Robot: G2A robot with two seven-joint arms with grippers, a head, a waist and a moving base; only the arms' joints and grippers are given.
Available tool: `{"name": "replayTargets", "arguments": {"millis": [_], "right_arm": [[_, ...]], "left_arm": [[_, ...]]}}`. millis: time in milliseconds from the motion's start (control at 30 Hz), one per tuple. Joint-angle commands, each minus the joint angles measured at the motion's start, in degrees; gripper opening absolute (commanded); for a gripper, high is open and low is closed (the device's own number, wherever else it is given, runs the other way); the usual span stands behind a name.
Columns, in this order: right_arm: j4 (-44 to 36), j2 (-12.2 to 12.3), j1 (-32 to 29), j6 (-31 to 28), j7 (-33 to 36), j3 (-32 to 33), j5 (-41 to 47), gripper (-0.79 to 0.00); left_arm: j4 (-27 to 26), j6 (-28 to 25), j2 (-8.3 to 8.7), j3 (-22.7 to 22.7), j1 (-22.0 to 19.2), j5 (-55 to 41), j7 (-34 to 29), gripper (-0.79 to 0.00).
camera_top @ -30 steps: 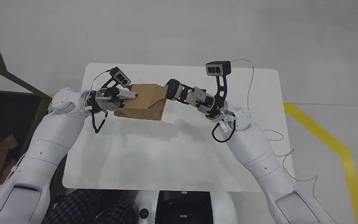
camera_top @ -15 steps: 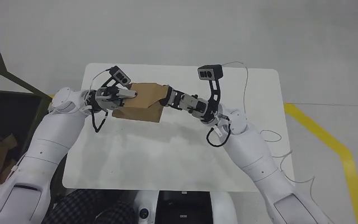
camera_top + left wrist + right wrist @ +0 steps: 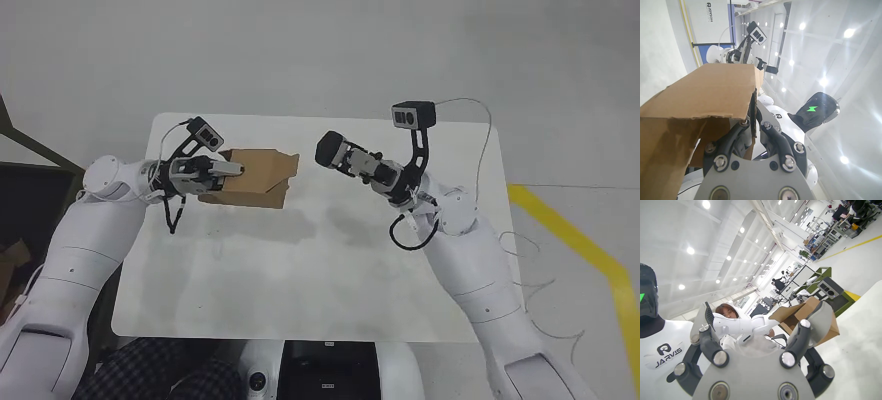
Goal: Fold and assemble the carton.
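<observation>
The right tool [image 3: 326, 150] backs away from the carton [image 3: 258, 180], now apart, spread wide and empty; the left tool [image 3: 236, 170] clamps the carton's edge.

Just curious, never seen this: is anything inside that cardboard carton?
Through its open end the carton shows bare cardboard and one finger of the left gripper, clamped on its wall; deeper inside is hidden by the walls.

Plain brown carton [image 3: 255, 177], white table [image 3: 300, 275], pale grey floor [image 3: 300, 50], yellow floor stripe [image 3: 590, 250]
</observation>
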Motion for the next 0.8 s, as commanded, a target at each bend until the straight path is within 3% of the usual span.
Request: {"name": "replayTargets", "arguments": {"millis": [0,267,467,767], "right_arm": [[-1.02,0.41,0.22,0.88,-1.35,1.4,-6.58,0.0],[-5.22,1.74,3.25,11.44,0.2,2.31,-29.11,0.0],[-7.9,2.14,6.11,16.56,2.89,0.81,-36.46,0.0],[-8.52,2.17,7.6,18.87,2.88,-2.92,-41.88,0.0]], "left_arm": [[0.57,-0.77,-0.05,-0.4,-0.3,0.75,0.0,-0.785],[0.43,-2.32,0.17,-2.13,-0.44,4.52,0.0,-0.785],[-0.37,-1.95,0.14,-2.9,0.03,5.49,0.0,-0.785],[-1.44,-1.45,-0.29,-3.27,0.42,5.74,0.0,-0.785]]}}
